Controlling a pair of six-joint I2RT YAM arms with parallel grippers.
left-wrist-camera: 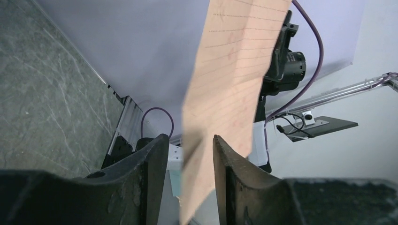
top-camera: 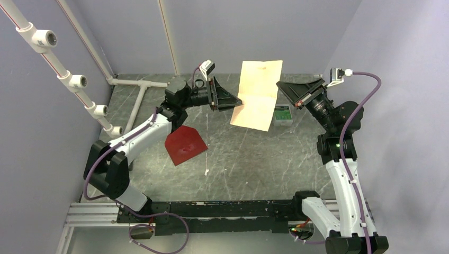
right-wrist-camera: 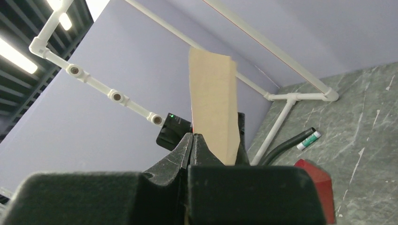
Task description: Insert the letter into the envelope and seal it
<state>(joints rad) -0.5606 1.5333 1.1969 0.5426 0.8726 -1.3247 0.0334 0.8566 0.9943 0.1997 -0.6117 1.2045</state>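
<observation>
Nearest you, the envelope lies flat on the table beside the left arm, well apart from the sheet, so nothing can go in yet. The letter hangs in the air between the two arms. Your right gripper is pressed together on one edge and carries it. Your left gripper straddles the opposite edge with its jaws partly spread. A gap shows between one finger and the paper, so treat that side as not yet gripped.

Close squarely on the flat of the sheet before you ask the right side to let go, or the paper is likely to buckle or swing.

Farther back, a small white-and-green box sits on the table, partly under the letter. The envelope's opening is hard to read from above; it may be lying flap-down. The right wrist view shows only one corner of it.
</observation>
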